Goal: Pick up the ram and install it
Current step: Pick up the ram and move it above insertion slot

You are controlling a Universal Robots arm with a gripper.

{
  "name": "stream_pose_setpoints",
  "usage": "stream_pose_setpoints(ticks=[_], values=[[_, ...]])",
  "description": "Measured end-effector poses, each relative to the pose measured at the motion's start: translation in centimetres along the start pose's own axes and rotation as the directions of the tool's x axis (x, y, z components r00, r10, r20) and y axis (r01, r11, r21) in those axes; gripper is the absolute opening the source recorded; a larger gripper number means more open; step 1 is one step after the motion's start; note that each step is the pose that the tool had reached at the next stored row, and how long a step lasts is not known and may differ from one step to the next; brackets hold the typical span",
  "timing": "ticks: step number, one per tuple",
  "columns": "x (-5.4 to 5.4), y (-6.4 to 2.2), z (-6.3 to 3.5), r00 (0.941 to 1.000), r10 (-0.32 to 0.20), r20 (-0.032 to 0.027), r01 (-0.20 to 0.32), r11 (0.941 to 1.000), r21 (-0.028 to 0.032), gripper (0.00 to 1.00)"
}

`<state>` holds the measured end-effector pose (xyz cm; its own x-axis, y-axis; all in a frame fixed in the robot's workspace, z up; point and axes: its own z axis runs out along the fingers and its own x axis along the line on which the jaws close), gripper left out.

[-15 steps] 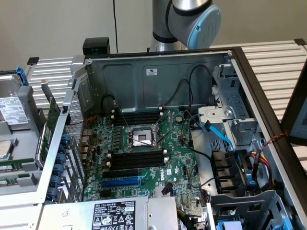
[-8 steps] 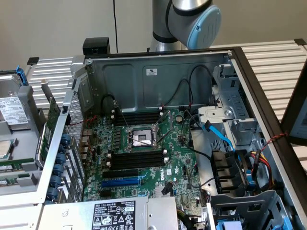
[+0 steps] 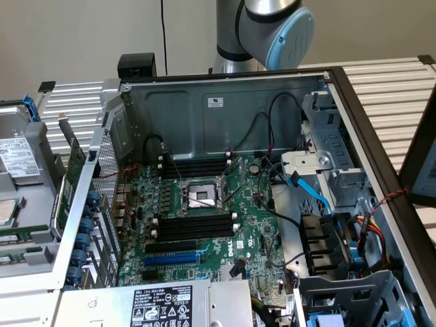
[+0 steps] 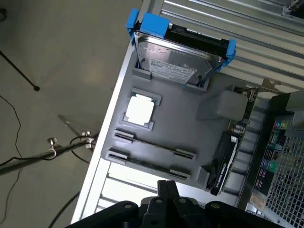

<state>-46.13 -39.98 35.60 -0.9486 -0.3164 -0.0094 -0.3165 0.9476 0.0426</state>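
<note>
The grey tray [image 4: 190, 123] sat at the slatted worktop's [image 4: 228, 19] edge, bare floor beyond one long side, and open air lay between it and the gripper [image 4: 166, 187], whose fingers were pressed together on nothing. An upright expansion card [image 4: 227, 159] and the open computer case [image 3: 225, 109] lined the tray's other long side, with a hard drive [image 4: 178, 59] at its far end and a processor [image 4: 140, 110] mid-tray. The ram [image 4: 148, 164] stood on edge in bracketed holders at the tray's end nearest the gripper, a long thin strip beside a second stick [image 4: 156, 145].
</note>
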Motion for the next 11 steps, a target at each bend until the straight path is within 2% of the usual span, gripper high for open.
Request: stream_pose_setpoints(ticks=[5, 8, 11], values=[[0.00, 0.00, 0.06, 0.9959, -0.091, -0.0037, 0.091, 0.9959, -0.0012, 0.10], [0.00, 0.00, 0.07, 0.9895, -0.144, -0.0060, 0.144, 0.9895, -0.0020, 0.10], [0.00, 0.00, 0.07, 0.9802, -0.198, -0.0082, 0.198, 0.9802, -0.0029, 0.10]])
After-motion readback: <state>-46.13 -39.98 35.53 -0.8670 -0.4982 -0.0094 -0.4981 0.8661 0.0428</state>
